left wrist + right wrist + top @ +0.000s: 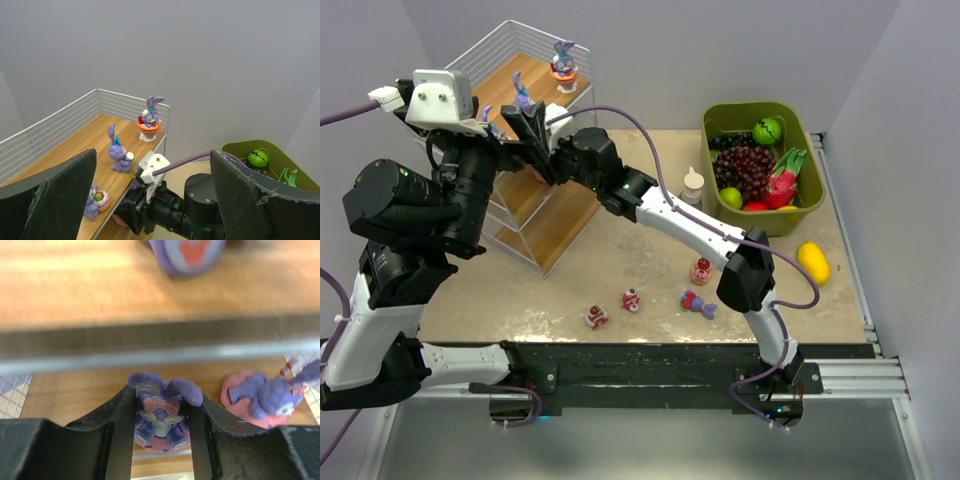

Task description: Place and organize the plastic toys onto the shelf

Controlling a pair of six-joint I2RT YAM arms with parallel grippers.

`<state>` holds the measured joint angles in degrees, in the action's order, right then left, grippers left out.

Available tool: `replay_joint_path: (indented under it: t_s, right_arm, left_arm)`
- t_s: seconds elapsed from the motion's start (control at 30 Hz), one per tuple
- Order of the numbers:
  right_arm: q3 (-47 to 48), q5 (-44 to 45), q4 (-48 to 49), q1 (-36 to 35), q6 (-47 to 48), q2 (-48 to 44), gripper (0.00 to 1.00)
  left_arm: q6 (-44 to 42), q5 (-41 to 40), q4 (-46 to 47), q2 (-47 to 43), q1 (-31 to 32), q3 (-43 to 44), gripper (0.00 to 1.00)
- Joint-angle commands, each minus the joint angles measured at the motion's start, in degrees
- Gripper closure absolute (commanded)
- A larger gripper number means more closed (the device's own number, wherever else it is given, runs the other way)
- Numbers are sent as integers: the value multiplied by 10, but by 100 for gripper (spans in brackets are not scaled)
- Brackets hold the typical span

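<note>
Pinched between the right gripper's (162, 397) two fingers is a purple bunny (161, 415) with a pink bow, the jaws part-closed against its sides. It hangs at the front of the shelf (510, 85), apparently at the middle tier, just under the top board's edge. Close beside it on that tier, a bunny on a pink base (262, 397) looks tipped over.

On the shelf's top tier stand a bunny in an orange pot (149, 120), a plain bunny (117, 155) and a cake-topped piece (96, 199). The left gripper (152, 200) hovers over that tier's front edge, spread wide and empty, right above the right wrist. On the table (620, 250) in front of the shelf lie four loose toys (631, 300).

Risks as I judge them:
- The held bunny could catch the top board's front edge.
- It could shove its tipped neighbour.
- On the slanted board it could topple once released.
- The two arms are close enough to collide.
</note>
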<state>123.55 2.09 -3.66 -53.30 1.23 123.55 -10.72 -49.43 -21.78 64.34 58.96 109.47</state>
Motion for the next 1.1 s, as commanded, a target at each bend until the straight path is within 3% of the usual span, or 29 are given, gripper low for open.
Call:
replay_joint_path:
  t_s: [0.0, 0.23, 0.5, 0.73, 1.07]
  right_arm:
    - [35, 19, -5, -1, 28, 0, 100]
    - [47, 22, -19, -2, 32, 14, 100]
    - [38, 6, -27, -2, 30, 4, 71]
    - [39, 5, -22, -5, 18, 8, 55]
    - [37, -2, -5, -5, 3, 13, 44]
  left_arm:
    - [-12, -15, 27, -12, 1, -9, 0]
    - [-14, -21, 31, -18, 1, -18, 0]
    - [-18, -26, 34, -20, 1, -23, 0]
    - [-18, -29, 37, -25, 1, -28, 1]
    - [-19, -34, 46, -35, 1, -39, 1]
